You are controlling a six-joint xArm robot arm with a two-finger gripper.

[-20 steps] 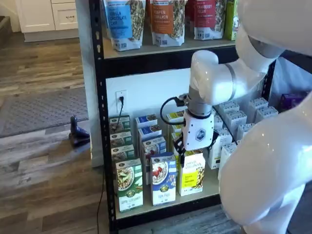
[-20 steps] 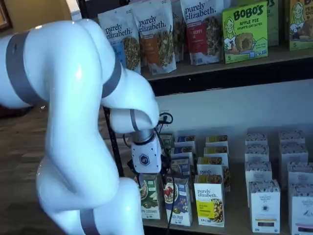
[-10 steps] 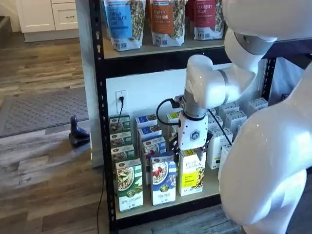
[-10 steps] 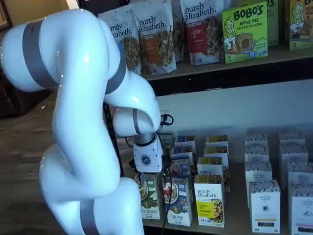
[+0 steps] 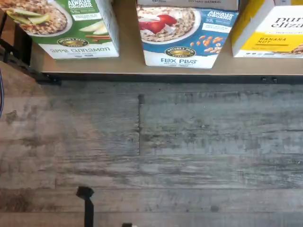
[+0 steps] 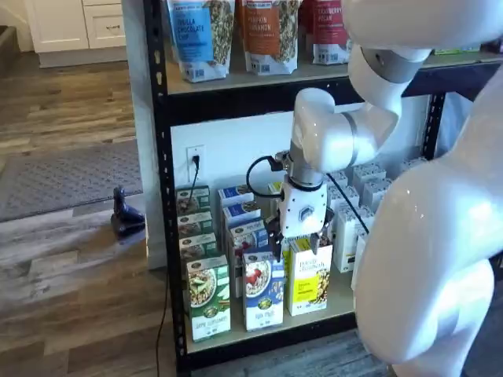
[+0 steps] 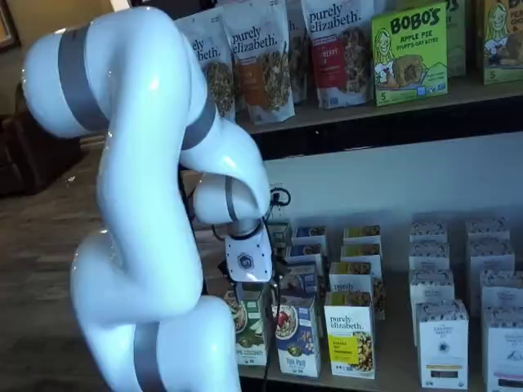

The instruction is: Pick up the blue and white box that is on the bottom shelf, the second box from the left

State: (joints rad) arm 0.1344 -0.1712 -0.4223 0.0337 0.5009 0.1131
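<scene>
The blue and white box (image 6: 263, 290) stands upright at the front of the bottom shelf (image 6: 339, 292), between a green and white carton (image 6: 208, 298) and a yellow carton (image 6: 308, 276). Both shelf views show it, with more of the same boxes in a row behind it (image 7: 298, 335). My gripper (image 6: 301, 243) hangs in front of the shelf, over the floor. Its black fingers (image 6: 275, 238) stand apart, open and holding nothing. The wrist view shows the blue and white box (image 5: 187, 33) face-on above the shelf's front edge (image 5: 142, 71).
Granola bags (image 6: 200, 35) fill the higher shelf, and a green box (image 7: 410, 53) stands beside them. White cartons (image 7: 443, 343) occupy the right of the bottom shelf. A cable runs from a wall socket (image 6: 195, 157). My white arm (image 7: 139, 212) fills the foreground over the wooden floor (image 5: 151, 151).
The arm has swung left. The gripper has moved from farther out in front of the shelf toward the blue and white box, its fingers still apart.
</scene>
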